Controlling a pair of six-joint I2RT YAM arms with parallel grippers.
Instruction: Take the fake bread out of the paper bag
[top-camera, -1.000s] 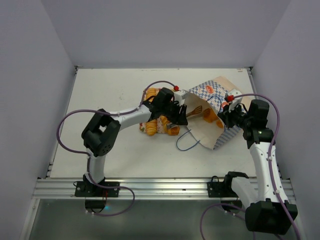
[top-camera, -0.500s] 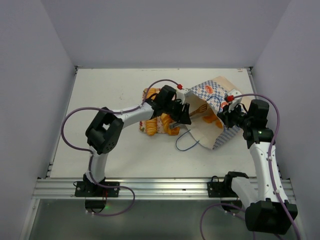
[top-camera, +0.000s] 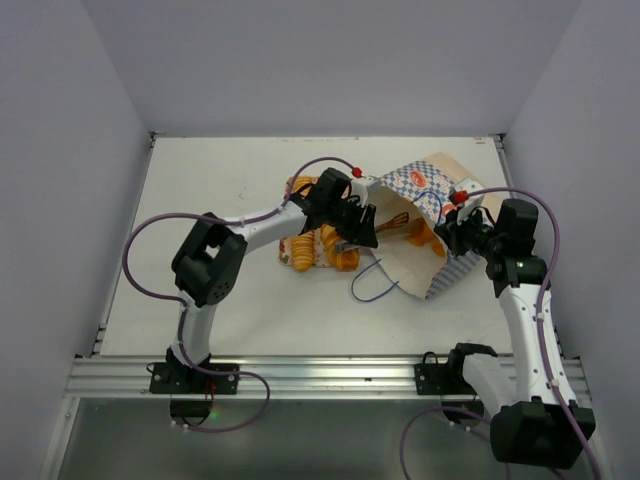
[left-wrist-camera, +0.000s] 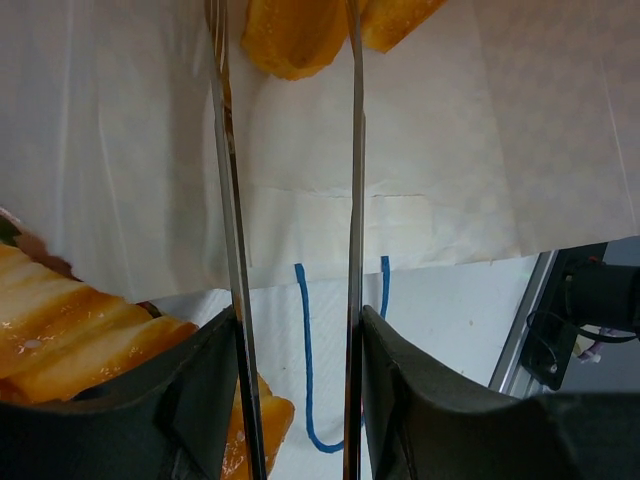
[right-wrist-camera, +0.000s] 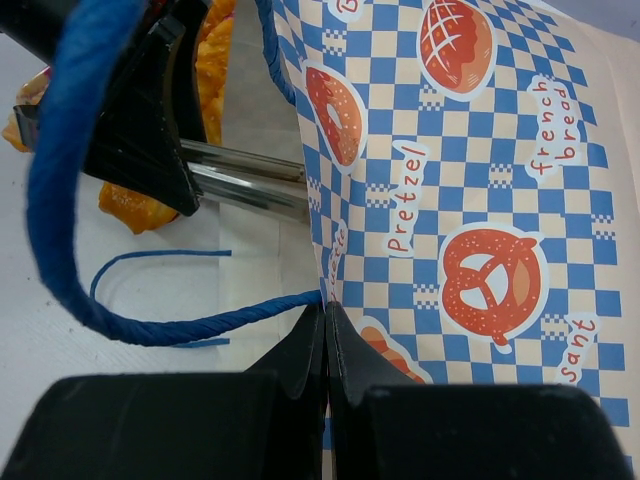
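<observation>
While the right gripper (right-wrist-camera: 325, 318) pinches the paper bag (right-wrist-camera: 480, 200) shut-fingered at its rim, the left gripper (top-camera: 370, 241) is right in the mouth!
The bag lies on its side on the desk (top-camera: 220, 200), opening facing left. The left's long metal tongs (left-wrist-camera: 228, 200) stand spread apart, a piece of fake bread (left-wrist-camera: 300, 30) at their far end inside the bag; whether they touch it, can't tell, as the tips run off the wrist view. More pastries (top-camera: 318, 250) lie on the desk just beside the mouth, under the left arm. One blue handle (top-camera: 372, 285) trails loose.
</observation>
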